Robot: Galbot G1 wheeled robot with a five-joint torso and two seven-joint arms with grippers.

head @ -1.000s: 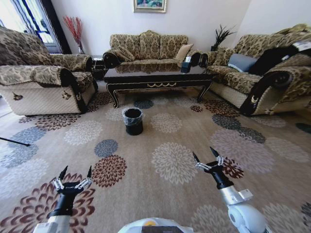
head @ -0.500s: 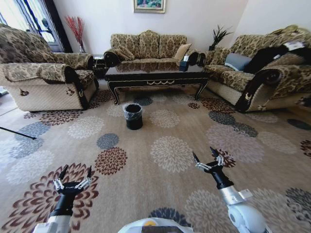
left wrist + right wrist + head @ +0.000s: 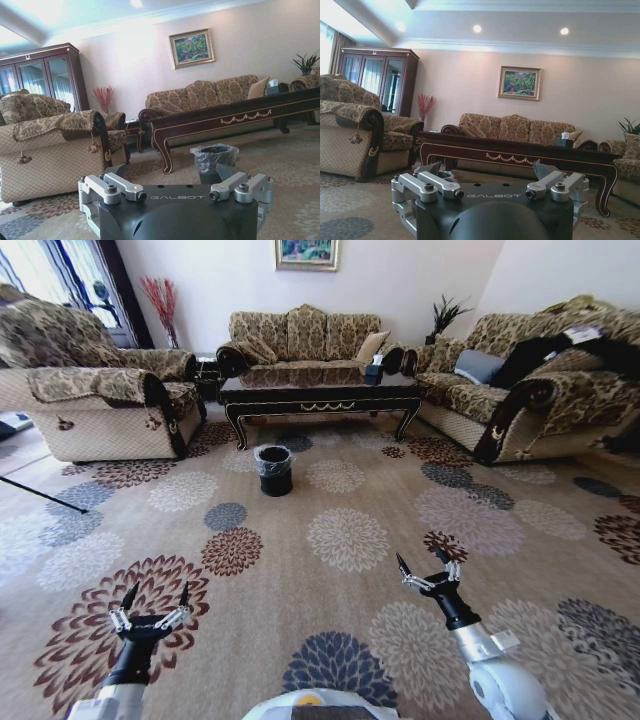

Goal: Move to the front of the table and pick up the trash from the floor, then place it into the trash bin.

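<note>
Trash is hard to make out on the patterned carpet (image 3: 340, 540) from this far back; no scrap can be told apart from the flower motifs. On the left stands an armchair (image 3: 95, 400) in gold brocade. Low in the head view, near the robot's body, the left gripper (image 3: 152, 594) is held out forward over a dark red flower, arm nearly straight, its two black-tipped fingers pointing away from the robot and spread wide with nothing between them. Farther off, a little left of centre, the trash bin (image 3: 273, 469) sits upright on the carpet just in front of the table (image 3: 318, 397), near that table's left front leg but apart from it; in the left wrist view the bin (image 3: 215, 160) shows its crinkled liner folded over the rim. A tissue box (image 3: 372, 372) rests toward the table's right end, and a sofa (image 3: 303, 340) stands behind. To the right, the right gripper (image 3: 427, 560) reaches forward and slightly higher than the left, angled a little inward, its jaws likewise spread apart and holding nothing. Another couch (image 3: 540, 390) lines the right side.
</note>
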